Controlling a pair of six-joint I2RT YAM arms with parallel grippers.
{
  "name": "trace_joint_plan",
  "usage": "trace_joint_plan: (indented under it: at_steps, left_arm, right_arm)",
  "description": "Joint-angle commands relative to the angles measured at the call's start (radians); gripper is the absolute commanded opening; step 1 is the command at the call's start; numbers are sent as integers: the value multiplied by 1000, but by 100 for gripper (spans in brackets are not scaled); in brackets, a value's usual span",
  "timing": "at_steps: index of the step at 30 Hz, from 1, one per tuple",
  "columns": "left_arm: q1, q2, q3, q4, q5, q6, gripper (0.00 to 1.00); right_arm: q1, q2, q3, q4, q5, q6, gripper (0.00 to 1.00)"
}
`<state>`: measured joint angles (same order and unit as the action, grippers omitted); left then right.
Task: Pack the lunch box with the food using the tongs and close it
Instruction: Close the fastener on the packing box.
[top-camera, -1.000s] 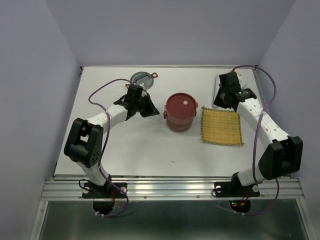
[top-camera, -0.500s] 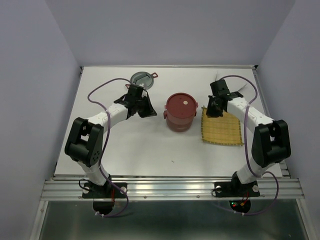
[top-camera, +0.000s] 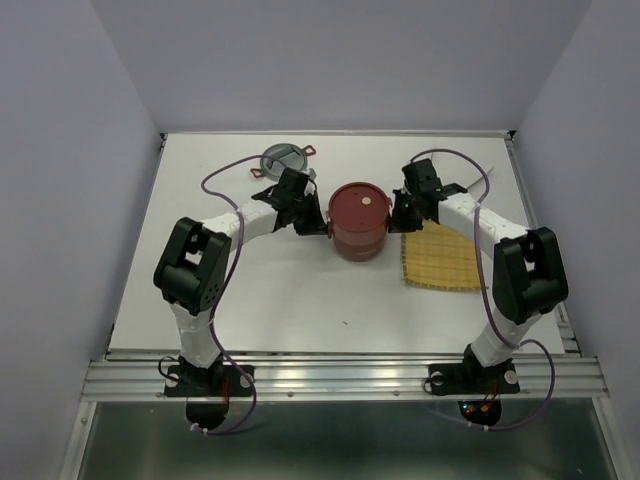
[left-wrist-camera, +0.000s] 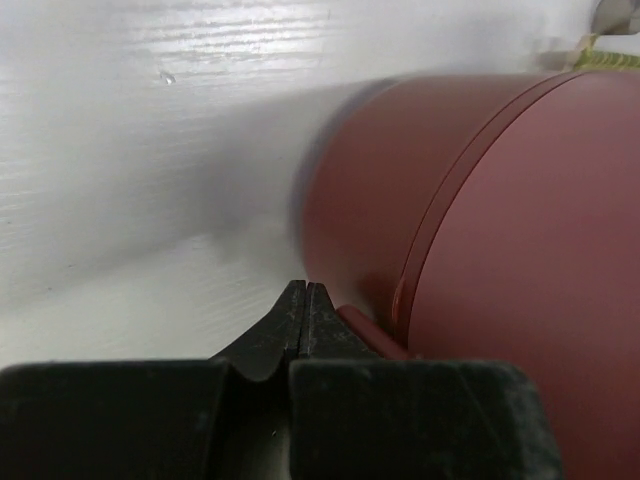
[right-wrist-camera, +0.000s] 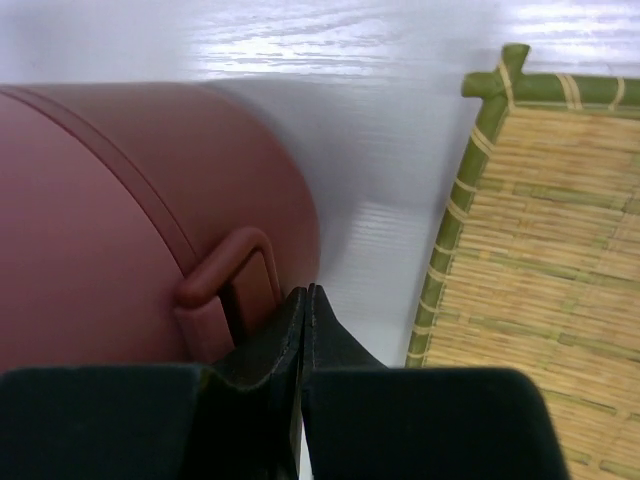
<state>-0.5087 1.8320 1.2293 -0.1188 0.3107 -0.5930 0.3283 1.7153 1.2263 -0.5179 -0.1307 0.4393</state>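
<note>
- At the back left you have a grey round dish (top-camera: 284, 158) with a small red tab. It lies well apart from the work and blocks nothing.
- Your left gripper (top-camera: 318, 222) is closed with nothing between the jaws. Its tips sit low, just beside the left wall of the lunch box (top-camera: 359, 222).
- The lunch box stands upright in the middle of the table (top-camera: 250, 290), and its red lid (top-camera: 360, 206) lies flat on top. Packing and closing look done, though you cannot see inside to confirm the food is there.
- Your right gripper (top-camera: 398, 218) is also pinched shut and empty. The wrist view shows its tips right at the box's side handle (right-wrist-camera: 235, 280). You cannot tell whether they touch it.
- The woven mat (top-camera: 443, 255) lies just right of the box and is bare, with no food on it.
- The tongs show at the back right, partly hidden behind your right gripper.
- What is left seems small: perhaps seating the lid or steadying the box between both arms.
- The mat's near edge is close to your right gripper, so watch it there.
</note>
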Motion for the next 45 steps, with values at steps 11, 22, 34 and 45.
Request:
trace_joint_plan:
  at_steps: [11,22,34,45]
  left_arm:
    - [47,-94,-39,67,64,-19,0]
    - [75,-203,-116,12,-5,-5,0]
    - [72,-234,-163,-8,-22,-16,0]
    - [-1,-114,-48,19,11,-42,0]
  right_arm:
    - [37,-29,10,44,61,13,1]
    - [-72,-13,62,4,123,0,1]
    - [-106,132,259,-34,100,-36,1]
    - [-8,187,276,-30,-23,-37,1]
